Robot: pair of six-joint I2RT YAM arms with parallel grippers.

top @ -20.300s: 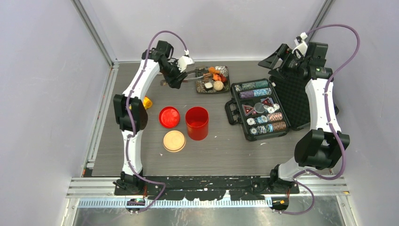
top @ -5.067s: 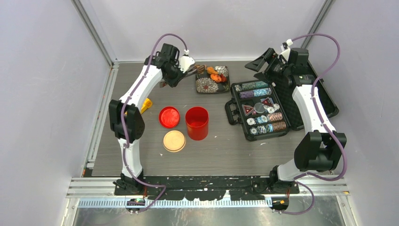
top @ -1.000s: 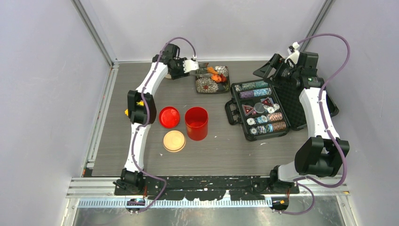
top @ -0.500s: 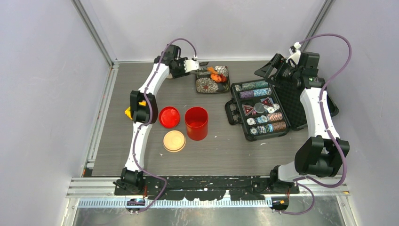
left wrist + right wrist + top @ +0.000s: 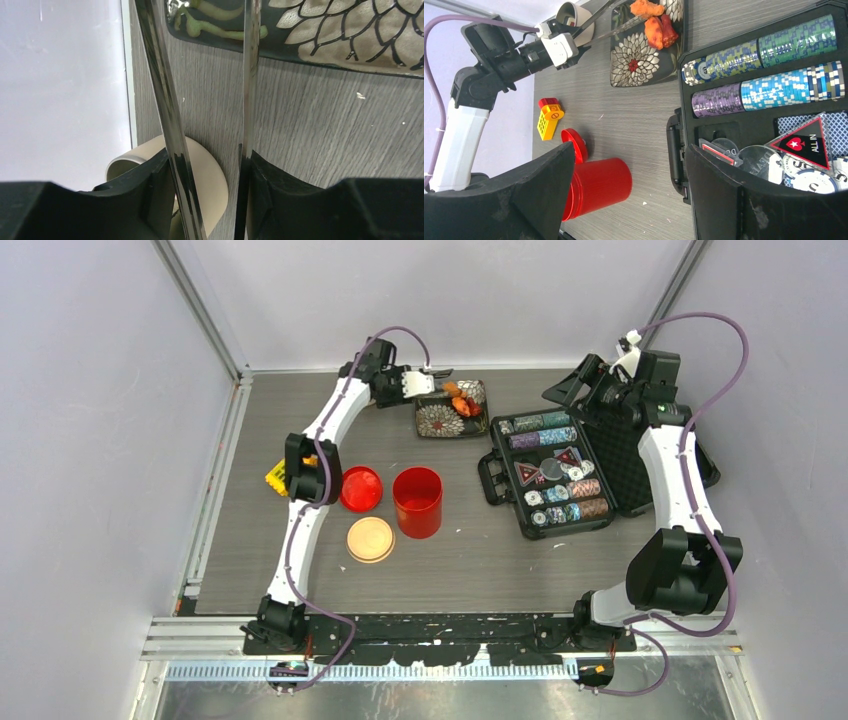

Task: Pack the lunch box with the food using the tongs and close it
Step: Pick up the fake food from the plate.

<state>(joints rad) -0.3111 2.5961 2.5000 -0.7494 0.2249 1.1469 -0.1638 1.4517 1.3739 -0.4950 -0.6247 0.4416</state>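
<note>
My left gripper [image 5: 210,200] is shut on the silver tongs [image 5: 162,100], one slim arm against each finger. It reaches over the far side of the table [image 5: 480,560], the tongs pointing at the flowered plate [image 5: 634,65], their tips at the orange food [image 5: 659,30]. The cream tub [image 5: 202,175] lies on its side just behind that gripper. The red canister [image 5: 418,502] stands open mid-table, its red lid [image 5: 360,489] and the beige disc lid [image 5: 370,539] beside it. My right gripper [image 5: 624,200] is open and empty, high over the chip case.
An open black poker-chip case [image 5: 550,475] fills the right side of the table. A yellow-and-red toy block [image 5: 280,477] lies at the left, next to the left arm's elbow. Walls close in on the left, right and back.
The left arm has stretched further right, lowering the tongs at the plate. Its elbow swung right and uncovered part of the yellow block. The right arm has come down a little.
</note>
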